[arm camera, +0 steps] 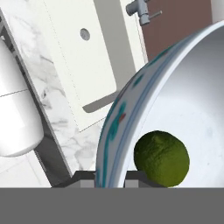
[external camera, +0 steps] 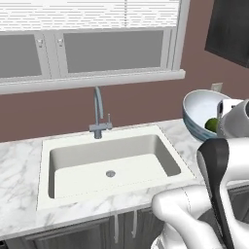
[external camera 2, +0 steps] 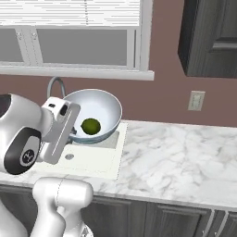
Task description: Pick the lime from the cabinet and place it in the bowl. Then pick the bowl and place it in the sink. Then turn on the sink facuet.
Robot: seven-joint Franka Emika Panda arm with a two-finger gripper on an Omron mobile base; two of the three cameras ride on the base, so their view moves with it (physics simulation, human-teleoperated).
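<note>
While the claw (arm camera: 110, 177) pinched the bowl (external camera 2: 95, 111) rim, that glossy, tilted, stiff bowl risked slipping; 1 lime (external camera 2: 90, 126) inside.

1. The arm (external camera: 214, 194) is glossy white, built of rounded, tube-like segments.
2. A dark, near-black band runs lengthwise down one segment in the left base view.
3. In the right base view a bulbous white joint carries a black round cap (external camera 2: 23, 155) with a small pale ring mark at its centre.
4. The hand (external camera 2: 58, 122) is a flat grey-white block with small dark patches.
5. Two small dark grey fingertips (arm camera: 83, 178) show in the hand view.
</note>
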